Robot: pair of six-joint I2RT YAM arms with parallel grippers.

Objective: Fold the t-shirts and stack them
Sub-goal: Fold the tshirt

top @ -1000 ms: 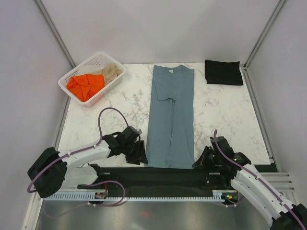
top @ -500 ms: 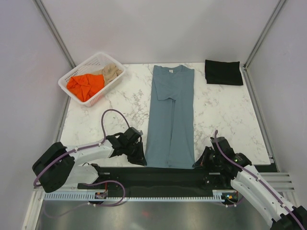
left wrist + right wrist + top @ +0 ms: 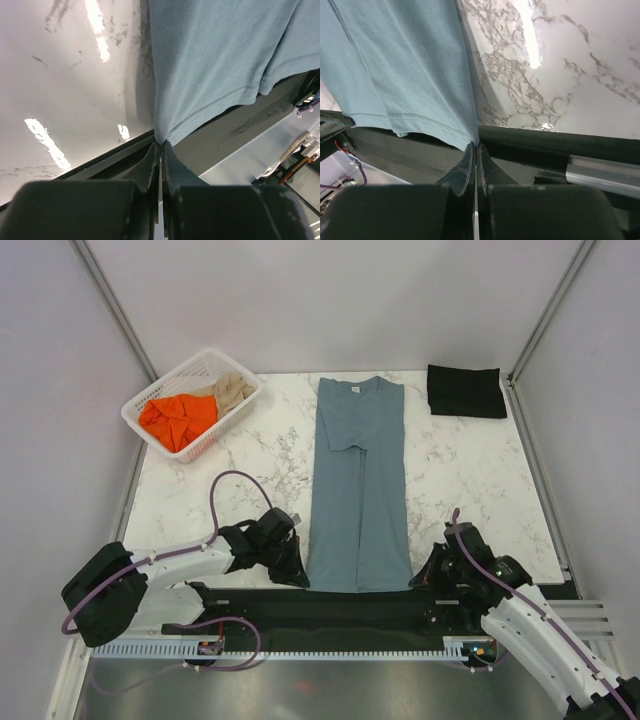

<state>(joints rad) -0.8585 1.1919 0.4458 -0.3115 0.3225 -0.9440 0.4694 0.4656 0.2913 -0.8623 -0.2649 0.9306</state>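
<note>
The slate blue-grey t-shirt (image 3: pixel 358 480) lies folded into a long strip down the middle of the marble table, neck label at the far end. My left gripper (image 3: pixel 300 578) is shut on its near left hem corner (image 3: pixel 162 137). At the near right hem corner (image 3: pixel 472 137), my right gripper (image 3: pixel 420 578) is shut on the cloth. Both corners hang just over the table's near edge. A folded black t-shirt (image 3: pixel 466 390) rests at the far right. Orange (image 3: pixel 178 418) and beige (image 3: pixel 232 388) t-shirts lie crumpled in the basket.
A white plastic lattice basket (image 3: pixel 160 400) stands at the far left corner. A black rail (image 3: pixel 330 608) runs along the near edge between the arm bases. Grey walls and slanted metal posts close in the sides.
My left gripper slid right to the shirt's near left corner and closed on it. The near hem has spread slightly wider. The right gripper stayed shut at its corner.
</note>
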